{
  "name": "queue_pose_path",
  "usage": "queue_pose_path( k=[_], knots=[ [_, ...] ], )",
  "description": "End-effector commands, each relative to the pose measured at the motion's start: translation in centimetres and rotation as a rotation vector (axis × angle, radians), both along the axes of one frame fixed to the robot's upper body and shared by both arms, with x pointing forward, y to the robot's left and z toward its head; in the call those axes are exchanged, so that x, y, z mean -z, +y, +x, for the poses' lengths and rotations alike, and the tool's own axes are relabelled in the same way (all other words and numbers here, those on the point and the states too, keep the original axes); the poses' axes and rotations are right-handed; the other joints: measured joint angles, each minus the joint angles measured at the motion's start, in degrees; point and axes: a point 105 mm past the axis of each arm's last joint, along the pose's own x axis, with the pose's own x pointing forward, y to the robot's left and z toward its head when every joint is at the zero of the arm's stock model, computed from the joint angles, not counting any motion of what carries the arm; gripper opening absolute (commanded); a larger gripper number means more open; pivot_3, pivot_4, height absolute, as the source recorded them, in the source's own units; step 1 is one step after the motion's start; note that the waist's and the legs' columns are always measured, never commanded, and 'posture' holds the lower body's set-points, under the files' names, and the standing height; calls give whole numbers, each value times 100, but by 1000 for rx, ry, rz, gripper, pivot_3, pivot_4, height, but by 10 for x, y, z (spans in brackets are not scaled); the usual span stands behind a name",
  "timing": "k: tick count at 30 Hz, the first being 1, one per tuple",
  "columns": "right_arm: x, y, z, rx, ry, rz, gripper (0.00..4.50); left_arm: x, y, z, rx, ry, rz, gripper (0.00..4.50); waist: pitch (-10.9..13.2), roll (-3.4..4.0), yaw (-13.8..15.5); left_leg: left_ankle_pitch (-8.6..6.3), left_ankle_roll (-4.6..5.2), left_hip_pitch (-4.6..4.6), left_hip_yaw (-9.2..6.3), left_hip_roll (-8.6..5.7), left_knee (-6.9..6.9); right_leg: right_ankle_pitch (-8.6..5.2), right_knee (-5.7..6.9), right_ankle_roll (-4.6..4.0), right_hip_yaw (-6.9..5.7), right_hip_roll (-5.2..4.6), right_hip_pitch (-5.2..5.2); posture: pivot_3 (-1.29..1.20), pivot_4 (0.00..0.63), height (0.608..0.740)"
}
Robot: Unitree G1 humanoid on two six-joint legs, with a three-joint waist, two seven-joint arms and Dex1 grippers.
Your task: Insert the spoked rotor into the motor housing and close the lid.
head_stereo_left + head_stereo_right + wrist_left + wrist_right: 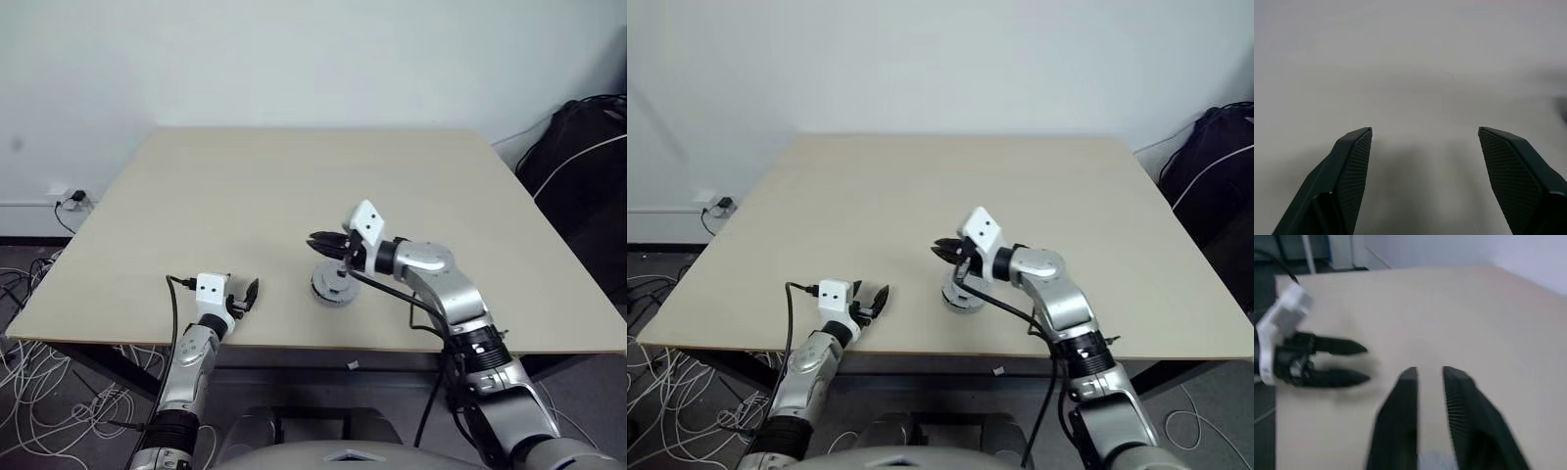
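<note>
One round grey metal assembly (331, 284) is seen on the table (245, 196), standing near the front edge; it is taken to be the motor housing with the lid on top, though neither the copper windings nor the spoked rotor can be made out. The right gripper (323, 245) is held just above the assembly and slightly behind it, its fingers (1405, 401) parted by a narrow gap with nothing between them. The left gripper (245, 296) is placed well to the left of the assembly, low over the table, its fingers (1352, 171) spread wide and empty.

The assembly is judged stiff, dense for its size and smooth-sided, so a pinch on the polished metal could slip. A hold across the rim, with the fingers on opposite sides, would be favoured. Since the lid is round and shallow, any final pressing is best applied squarely from above, lest it be tilted or the housing be pushed along the table.
</note>
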Motion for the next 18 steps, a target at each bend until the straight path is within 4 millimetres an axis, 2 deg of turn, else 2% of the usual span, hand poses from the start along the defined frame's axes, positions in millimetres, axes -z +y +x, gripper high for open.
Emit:
queue_pose_path(
  k=[1,5,9,18],
  knots=[
    [12,-18,3,7,-14,-45,1947,-14,0,6,5,-54,1,3670,0,0,-15,0,0,0,0,1,0,-1,1,-1,0,0,0,0,0,740],
    [27,-31,5,3,12,-76,3230,-14,1,6,5,-53,5,3670,0,0,-22,1,1,0,5,2,-1,0,2,-1,4,0,6,0,0,740],
    [34,-33,4,-19,36,-80,4481,-13,3,6,0,-52,8,3670,1,0,-15,1,1,0,6,2,-3,0,3,-1,5,1,17,0,0,740],
    [48,-27,0,-80,88,-92,4481,-13,7,6,-5,-52,13,3670,1,0,-13,1,1,0,6,2,-2,0,2,-1,5,1,17,0,0,740]
  ],
)
